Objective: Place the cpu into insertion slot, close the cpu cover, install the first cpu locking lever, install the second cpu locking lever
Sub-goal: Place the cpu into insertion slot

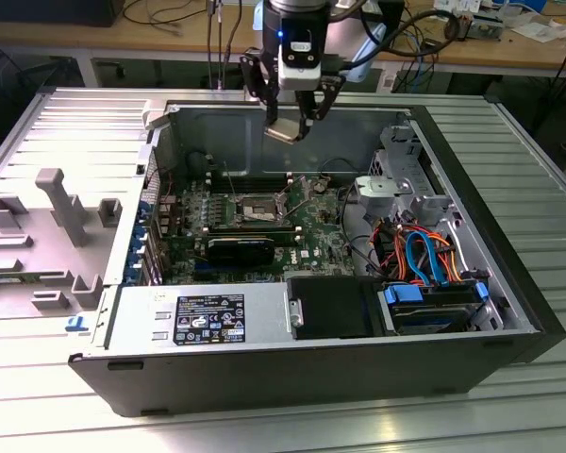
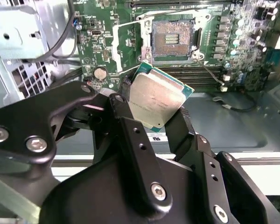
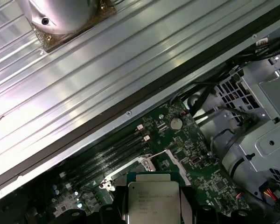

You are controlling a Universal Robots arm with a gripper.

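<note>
My gripper (image 1: 291,127) hangs over the far side of the open computer case, shut on the cpu (image 1: 285,131), a small square chip with a silvery top. In the second wrist view the black fingers (image 2: 123,109) clamp two opposite edges of the cpu (image 2: 156,99), which is tilted; the first wrist view shows the cpu (image 3: 154,198) from above the board. The insertion slot (image 1: 255,208) lies uncovered on the green motherboard below and nearer the camera, its dark centre (image 2: 172,38) bare. The cpu cover (image 2: 114,44) stands swung open beside the slot.
A long black card (image 1: 241,250) sits just in front of the slot. A black drive box (image 1: 330,307), a blue drive caddy (image 1: 434,302), orange and blue cables (image 1: 423,250) and a labelled grey power supply (image 1: 208,316) fill the case's near side. Grey plastic fixtures (image 1: 66,212) lie on the exterior view's left.
</note>
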